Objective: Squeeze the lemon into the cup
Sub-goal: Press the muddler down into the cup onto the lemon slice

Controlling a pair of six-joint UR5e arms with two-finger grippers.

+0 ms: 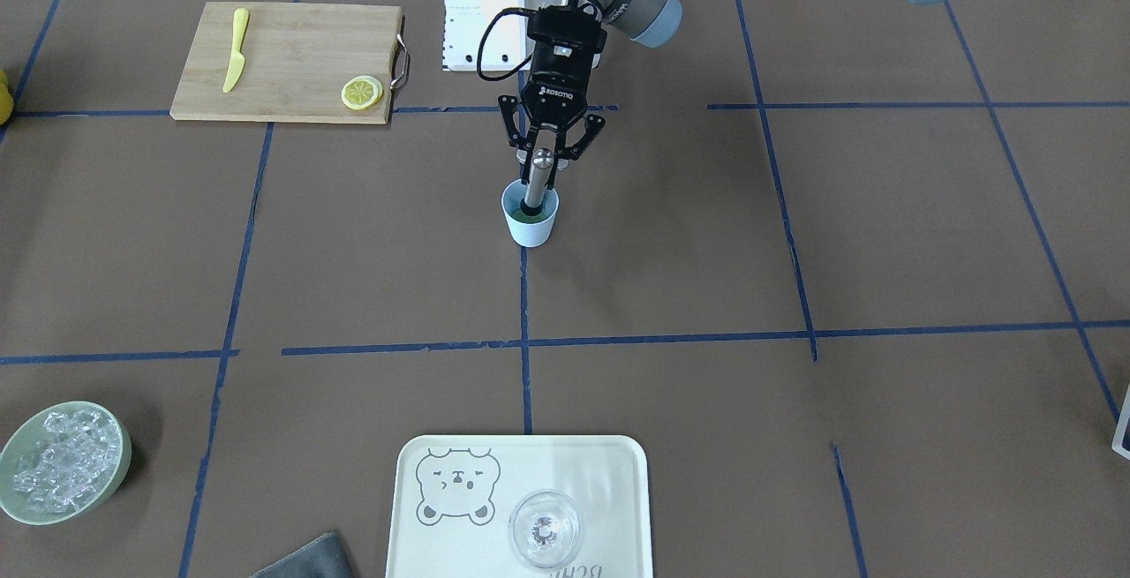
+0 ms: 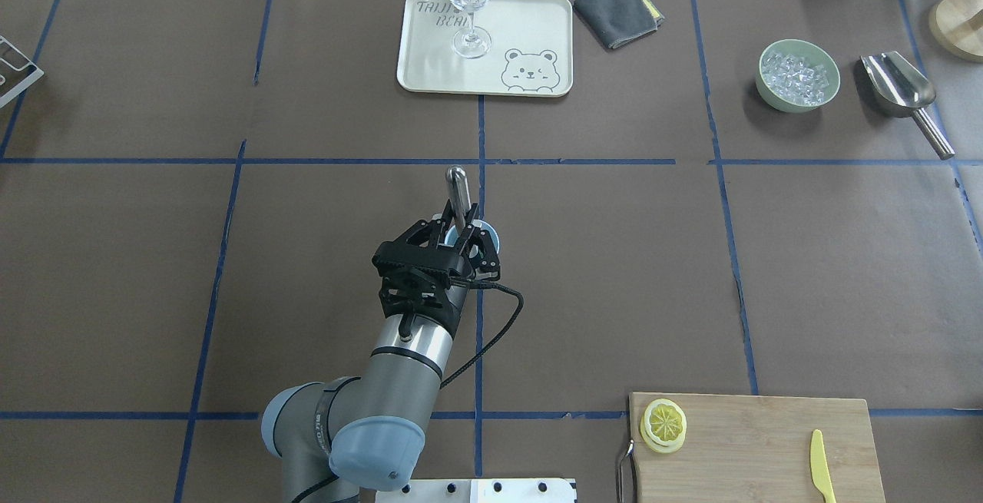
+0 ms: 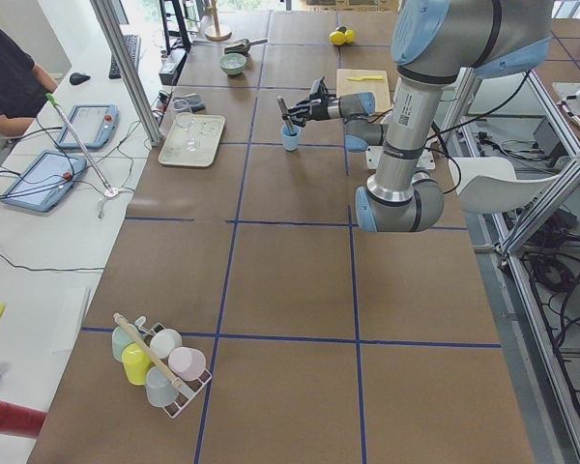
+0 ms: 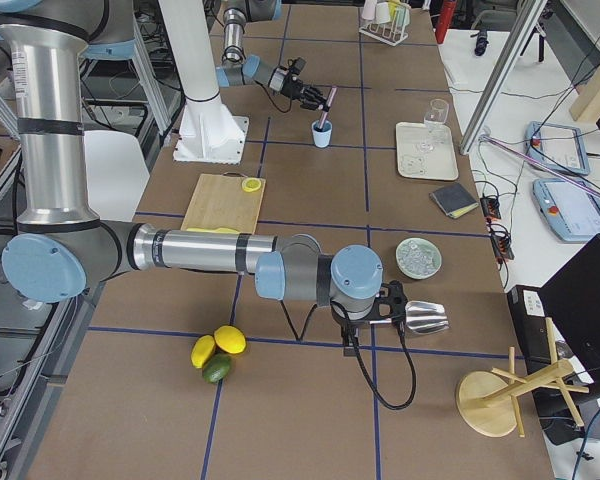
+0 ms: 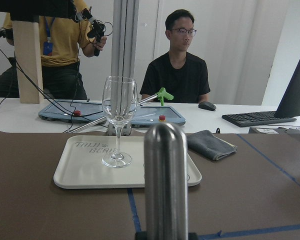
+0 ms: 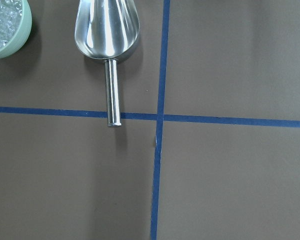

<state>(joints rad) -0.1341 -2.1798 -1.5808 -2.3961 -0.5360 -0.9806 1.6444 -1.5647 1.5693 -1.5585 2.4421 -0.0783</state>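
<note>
Lemon slices, thin, yellow-rinded and pale-faced, lie stacked on the bamboo board, well apart from the tapered light-blue cup. We see the left end effector angled down over the cup, clamped on a smooth steel rod that stands in it. We cannot tell how far the right end effector is open.

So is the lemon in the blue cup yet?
No, out. Both lemon slices lie on the wooden board, away from the cup, where a metal stick stands.
</note>
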